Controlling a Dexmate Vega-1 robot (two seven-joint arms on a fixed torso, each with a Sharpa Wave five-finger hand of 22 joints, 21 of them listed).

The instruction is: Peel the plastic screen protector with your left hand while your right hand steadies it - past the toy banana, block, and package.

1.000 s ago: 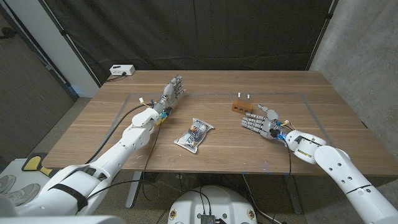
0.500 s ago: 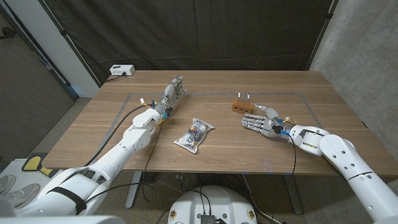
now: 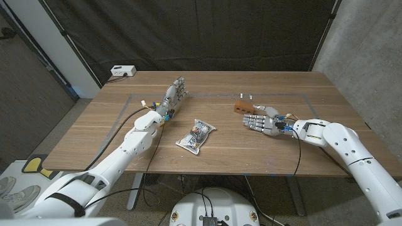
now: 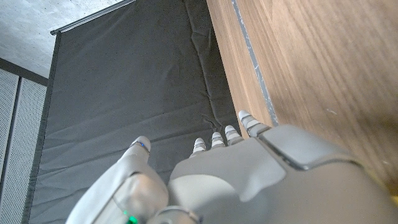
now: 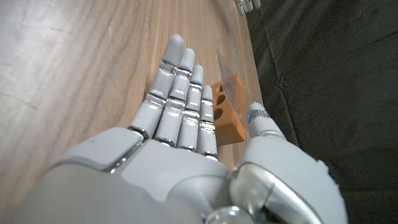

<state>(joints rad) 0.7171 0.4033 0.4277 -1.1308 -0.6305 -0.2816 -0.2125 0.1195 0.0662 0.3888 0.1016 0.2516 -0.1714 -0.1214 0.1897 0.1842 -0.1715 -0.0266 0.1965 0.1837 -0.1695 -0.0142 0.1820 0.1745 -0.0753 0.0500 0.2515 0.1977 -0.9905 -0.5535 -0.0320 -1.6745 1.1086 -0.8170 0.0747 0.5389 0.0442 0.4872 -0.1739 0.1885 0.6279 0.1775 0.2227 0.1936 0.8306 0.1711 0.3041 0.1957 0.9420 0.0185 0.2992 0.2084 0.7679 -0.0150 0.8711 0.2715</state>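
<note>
We are bringing the empty, part-open right robot hand [image 3: 262, 122] toward the screen protector [image 5: 231, 76] propped by the block [image 3: 244, 107] right of centre, while the left robot hand [image 3: 174, 94], fingers extended and empty, is waiting upper left.

A wooden table [image 3: 94, 135] bears a package [image 3: 196, 135] and an orange block [image 3: 244, 107].

table [image 3: 94, 135] brown wood grain with a thin pale line around its border | block [image 3: 244, 107] orange-brown with dark round holes | package [image 3: 196, 135] clear, multicoloured contents | your hands, left [image 3: 174, 94] and right [image 3: 262, 121], grey | curtain [image 3: 188, 31] at 12 o'clock black | box [image 3: 122, 70] at 11 o'clock white
</note>
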